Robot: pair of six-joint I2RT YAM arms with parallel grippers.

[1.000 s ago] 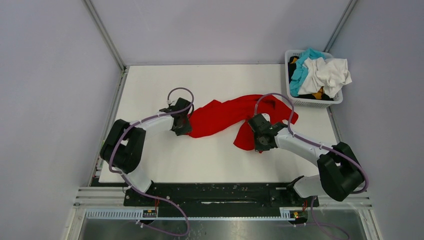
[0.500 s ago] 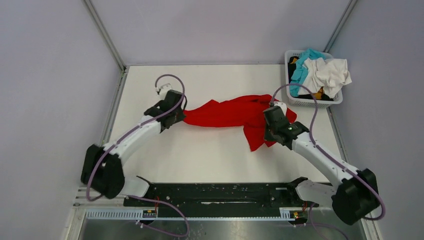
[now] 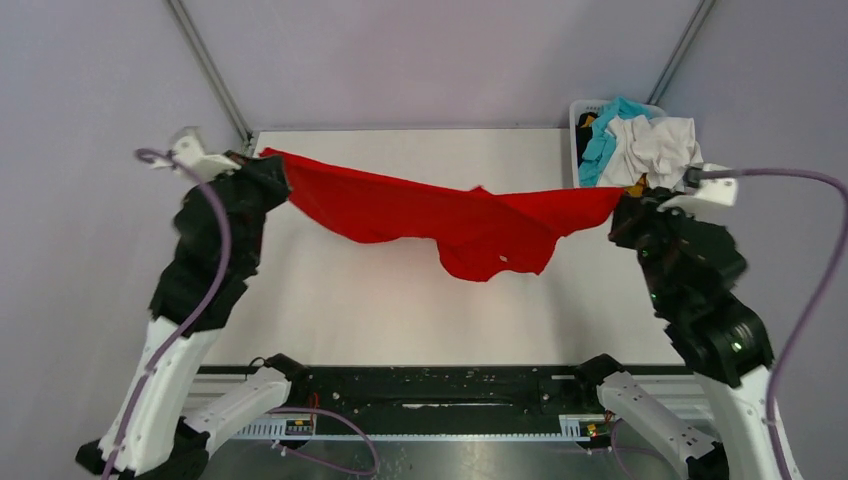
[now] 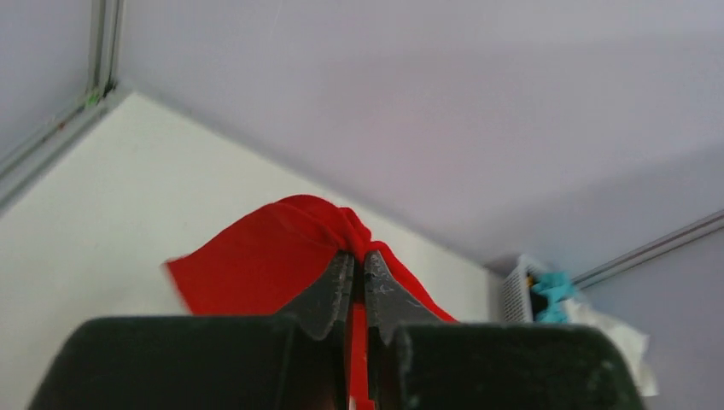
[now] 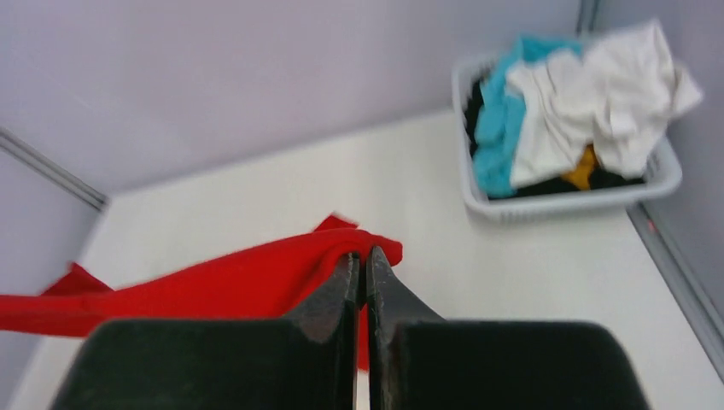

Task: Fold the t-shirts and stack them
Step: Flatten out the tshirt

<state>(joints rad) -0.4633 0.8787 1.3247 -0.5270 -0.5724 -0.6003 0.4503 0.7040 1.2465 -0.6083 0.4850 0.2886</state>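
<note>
red tee (image 3: 440,215) held aloft, long axis L-R, mid sagging

Open tabletop (image 3: 380,300) beneath red shirt (image 3: 420,212); basket (image 5: 563,203) far-right.

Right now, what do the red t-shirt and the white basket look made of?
Red t-shirt: soft cloth, probably a cotton-type knit, with a matte finish. It sags and drapes in loose folds with no shine. The weave is too fine to tell. Basket: likely moulded plastic, white and smooth, with a rigid rim and slotted walls.
</note>
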